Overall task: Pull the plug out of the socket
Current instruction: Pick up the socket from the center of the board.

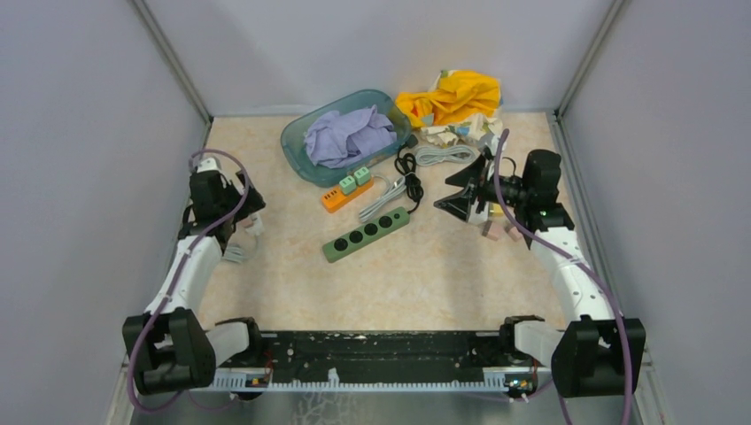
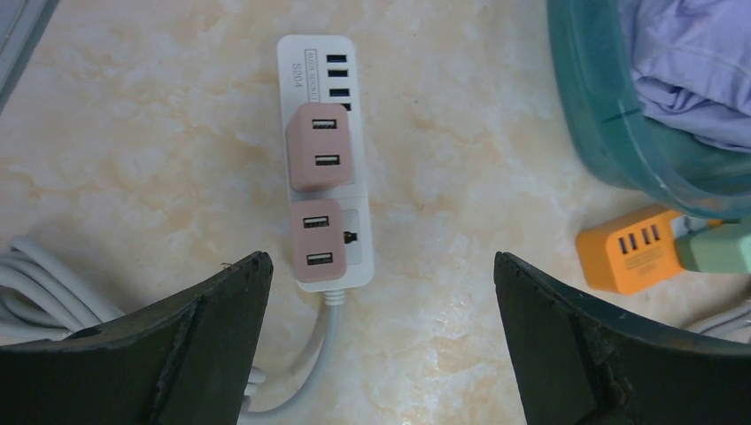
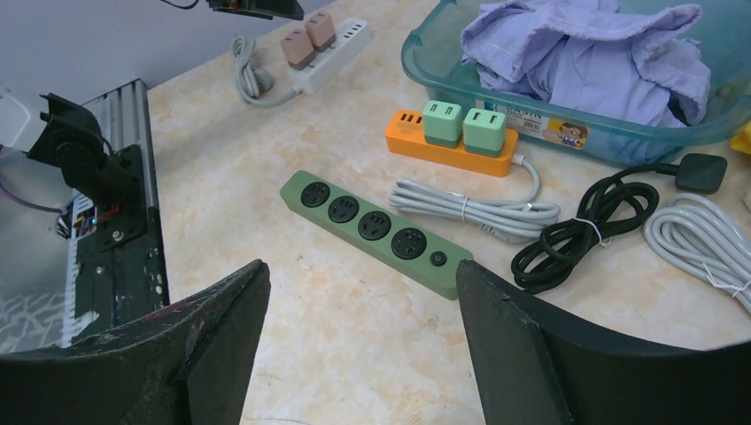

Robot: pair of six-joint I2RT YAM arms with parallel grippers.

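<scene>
The worktop (image 1: 425,283) has grey walls along its left, right and far edges. Most things sit toward the far edge, so the near half gives the arms lots of open room.

The white socket strip (image 2: 312,62) lies close to the left edge. Two pink plugs (image 2: 320,146) are pushed into it, one just beside the other. The left gripper (image 2: 379,266) hangs over them. Its fingers (image 2: 221,310) are spread very wide and touch nothing. Bare worktop shows on both sides of the strip.

The right gripper (image 3: 361,270) is by the right edge and points toward the middle. Its fingers are apart too and hold nothing. In front of it lie a green strip (image 3: 376,226), an orange strip (image 3: 443,150) with two green plugs (image 3: 443,122), and a black cord (image 3: 584,235). A teal tub (image 3: 425,66) of purple cloth (image 3: 584,53) sits near the far edge.
</scene>
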